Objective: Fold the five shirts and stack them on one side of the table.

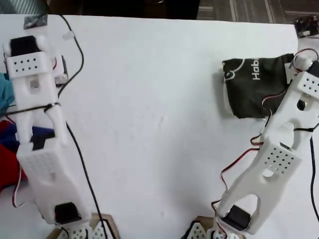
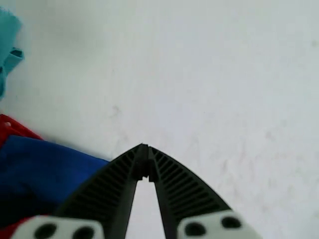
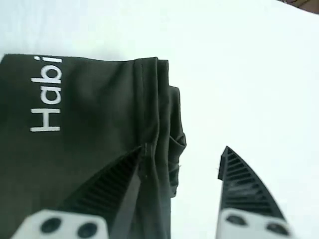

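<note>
A folded dark shirt [image 1: 249,87] with white print lies at the right side of the table. My right gripper [image 3: 184,152] hangs open at the edge of this dark shirt [image 3: 84,114], with one finger over the cloth and the other over bare table. Loose shirts lie piled at the table's left edge: a teal shirt [image 1: 4,92], a blue shirt [image 1: 12,137] and a red shirt [image 1: 7,169]. My left gripper [image 2: 144,149] is shut and holds nothing, low over bare table just beside the blue shirt [image 2: 45,174], with the red shirt [image 2: 12,127] and teal shirt [image 2: 7,55] beyond it.
The white table [image 1: 159,124] is bare across its wide middle. The left arm [image 1: 40,124] stretches along the left side and the right arm [image 1: 279,154] along the right, both trailing cables. A small dark part of the left arm shows at the far left corner.
</note>
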Controlling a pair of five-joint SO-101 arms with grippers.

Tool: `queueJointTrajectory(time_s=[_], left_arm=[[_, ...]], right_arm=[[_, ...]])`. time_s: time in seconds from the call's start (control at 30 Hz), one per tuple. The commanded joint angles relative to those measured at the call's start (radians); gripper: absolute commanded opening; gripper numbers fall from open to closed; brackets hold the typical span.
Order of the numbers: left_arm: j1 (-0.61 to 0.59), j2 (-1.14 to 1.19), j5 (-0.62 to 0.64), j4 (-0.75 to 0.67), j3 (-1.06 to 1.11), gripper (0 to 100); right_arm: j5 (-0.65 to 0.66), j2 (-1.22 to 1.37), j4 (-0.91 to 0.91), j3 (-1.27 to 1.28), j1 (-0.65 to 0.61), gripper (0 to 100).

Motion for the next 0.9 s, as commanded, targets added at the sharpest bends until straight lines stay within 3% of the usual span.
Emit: queueJointTrajectory(time_s=[0.0,0.13,0.23,0.4,0.57,0.7,0.87], left_arm=[[-0.017,-0.18,-0.008,0.02,-0.001,3],[-0.121,-0.33,-0.02,0.021,0.047,3],[-0.238,-0.434,-0.158,0.018,0.179,3],[-0.505,-0.509,-0.391,-0.003,0.449,6],[-0.744,-0.509,-0.52,-0.069,0.631,25],[-0.842,-0.508,-0.532,-0.141,0.661,24],[-0.853,-0.506,-0.532,-0.216,0.67,24]], right_arm=[[-0.092,-0.159,0.128,-0.017,-0.045,21.4],[-0.114,-0.28,0.357,-0.017,-0.127,15.7],[-0.11,-0.377,0.524,-0.014,-0.209,14.5],[-0.117,-0.553,0.533,0.114,-0.28,22.9],[-0.109,-0.863,0.533,0.445,-0.36,28.3],[-0.055,-1.125,0.53,0.795,-0.443,28.3],[-0.04,-1.38,0.513,1.165,-0.49,28.3]])
